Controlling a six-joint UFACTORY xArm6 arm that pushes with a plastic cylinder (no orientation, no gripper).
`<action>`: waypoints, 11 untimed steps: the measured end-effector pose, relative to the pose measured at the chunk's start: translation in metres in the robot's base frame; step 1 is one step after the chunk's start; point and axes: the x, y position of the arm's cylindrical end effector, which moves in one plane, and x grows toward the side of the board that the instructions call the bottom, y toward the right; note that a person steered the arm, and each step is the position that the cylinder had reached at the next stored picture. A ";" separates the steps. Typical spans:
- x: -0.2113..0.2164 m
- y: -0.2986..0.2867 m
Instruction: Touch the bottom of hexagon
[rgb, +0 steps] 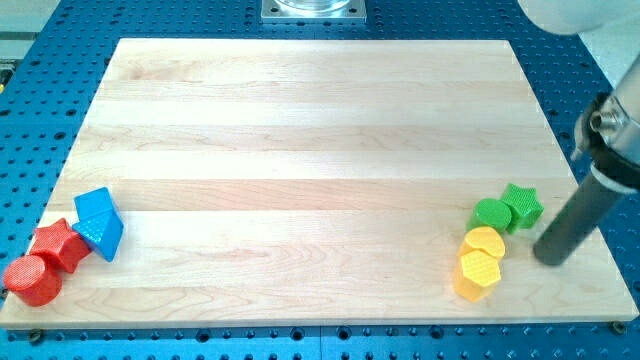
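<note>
**A:** What is seen at the far left of the wooden board (320, 130)?

**B:** Four blocks are bunched at the board's 8 o'clock corner. A red round block (31, 281) is placed lowest. A red star (58, 245) is found at its 1 o'clock, touching it. A blue block (99, 223) with slanted sides is set at the star's 2 o'clock, touching it too, and another blue block is set above that.

**A:** And at the right?

**B:** Four blocks are grouped near the board's 4 o'clock corner. The yellow hexagon (478, 273) is seen lowest, close to the bottom edge. A yellow round block (484, 243) is pressed against it at 12 o'clock. A green round block (492, 214) is found above that, and a green star (522, 205) is set at its 2 o'clock, touching it.

**A:** Where is my tip (549, 259) seen?

**B:** It is placed at the hexagon's 2 o'clock, near it but not touching. The green star is passed just beside the rod. The hexagon's bottom side is not touched.

**A:** Is a claw seen open or closed?

**B:** No claw is carried, only a dark rod, so nothing is gripped.
</note>
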 end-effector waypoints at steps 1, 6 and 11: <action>-0.020 -0.001; 0.017 0.038; 0.068 -0.057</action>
